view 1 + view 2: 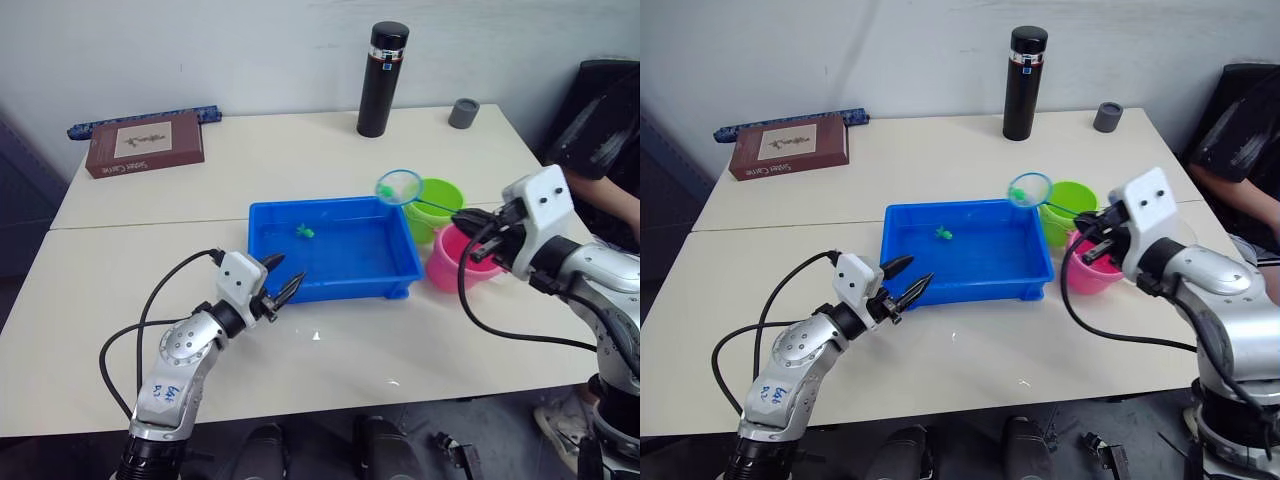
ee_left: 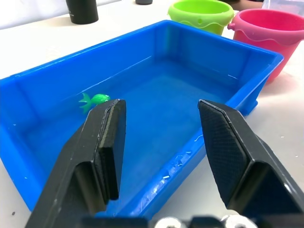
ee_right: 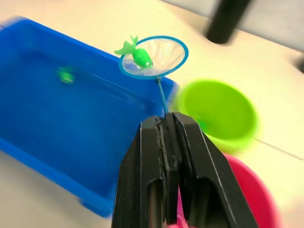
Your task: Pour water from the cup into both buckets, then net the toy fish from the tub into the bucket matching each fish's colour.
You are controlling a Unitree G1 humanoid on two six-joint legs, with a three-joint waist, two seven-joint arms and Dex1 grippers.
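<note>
The blue tub (image 1: 345, 285) holds water and one green toy fish (image 1: 306, 232). My right gripper (image 1: 468, 222) is shut on the thin handle of a small blue-ringed net (image 1: 399, 187). The net hovers over the tub's far right corner, next to the green bucket (image 1: 437, 205). A second green fish (image 3: 140, 54) lies in the net (image 3: 153, 57). The pink bucket (image 1: 455, 262) stands under my right wrist. My left gripper (image 1: 285, 275) is open at the tub's near left corner, holding nothing. A clear plastic edge (image 2: 285, 4) shows behind the pink bucket; I cannot tell whether it is the cup.
A tall black flask (image 1: 382, 80) and a small grey cup (image 1: 463, 113) stand at the back of the table. A brown book (image 1: 145, 143) lies at the back left. A person in black (image 1: 605, 130) sits off the table's right edge.
</note>
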